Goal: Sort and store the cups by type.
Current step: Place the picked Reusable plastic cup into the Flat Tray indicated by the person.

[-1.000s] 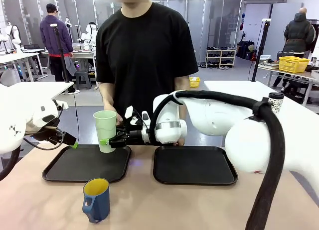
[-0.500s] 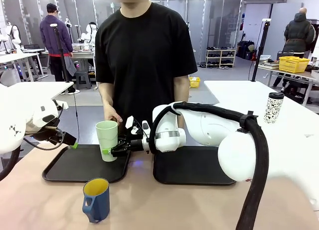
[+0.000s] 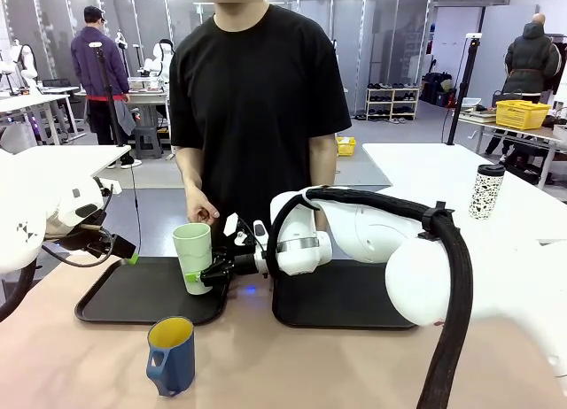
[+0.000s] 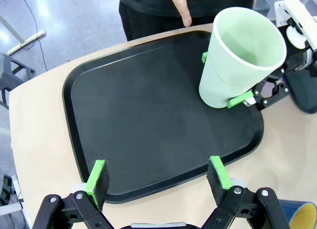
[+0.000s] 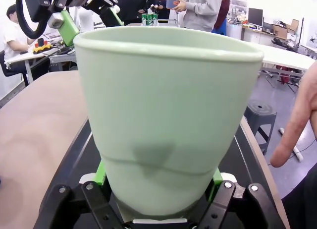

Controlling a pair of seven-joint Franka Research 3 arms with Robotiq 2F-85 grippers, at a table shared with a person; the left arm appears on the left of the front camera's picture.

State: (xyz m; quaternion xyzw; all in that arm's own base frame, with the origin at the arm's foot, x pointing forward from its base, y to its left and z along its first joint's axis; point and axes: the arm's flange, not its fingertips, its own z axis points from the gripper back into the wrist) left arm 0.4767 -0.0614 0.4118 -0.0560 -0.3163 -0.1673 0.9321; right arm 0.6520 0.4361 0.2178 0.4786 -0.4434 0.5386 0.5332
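Right wrist view: the pale green tumbler [image 5: 166, 115] sits between my right gripper [image 5: 158, 187]'s green pads [image 5: 101, 172], one pressed on each side of its lower part, fingers clamped on it. In the front view it leans slightly at centre-left, over the right end of the left black tray [image 3: 115, 303]; whether its base touches I cannot tell. My left gripper [image 4: 157, 175] hangs spread wide, holding nothing. The blue mug [image 3: 171, 354] stands lower left on the table [image 3: 283, 369].
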